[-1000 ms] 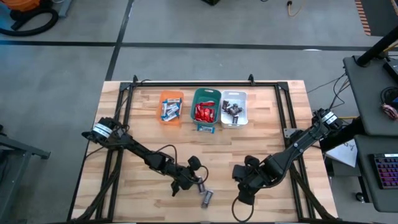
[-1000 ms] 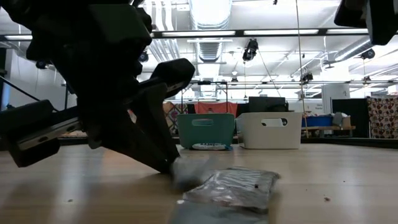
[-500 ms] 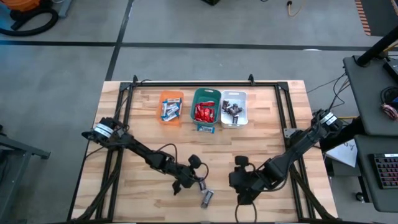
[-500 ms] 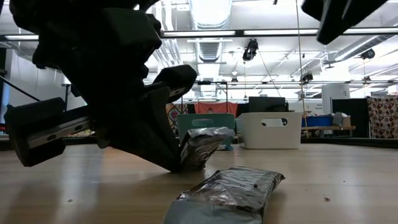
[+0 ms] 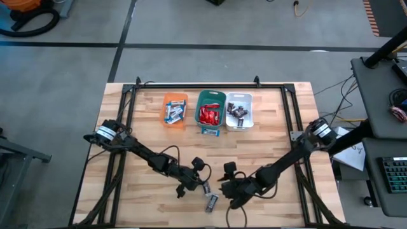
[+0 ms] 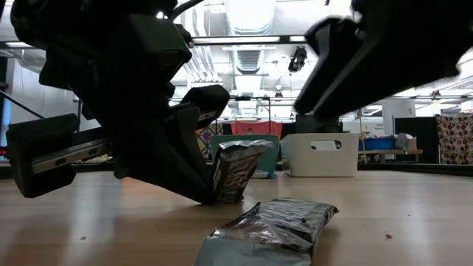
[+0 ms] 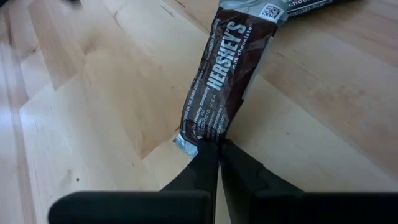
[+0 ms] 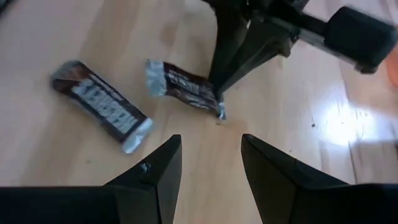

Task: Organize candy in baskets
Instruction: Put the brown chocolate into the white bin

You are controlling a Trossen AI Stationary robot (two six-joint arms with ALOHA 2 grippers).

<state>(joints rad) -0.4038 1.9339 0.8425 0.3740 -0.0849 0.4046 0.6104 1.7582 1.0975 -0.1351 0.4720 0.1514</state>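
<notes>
Left end effector low at the front of the surface, clenched on one end of a dark bar, wrapper pinched between its fingertips; the bar tilts up off the wood in the low view. Second dark bar lies flat just beside it, nearer the front edge. Right end effector close by on the other side of both bars, fingers released, gap showing, nothing in it. At the back, three baskets in a row: orange with blue-and-white candy, teal with red, white with dark. One blue-and-white bar sits on the surface at the teal basket's front.
</notes>
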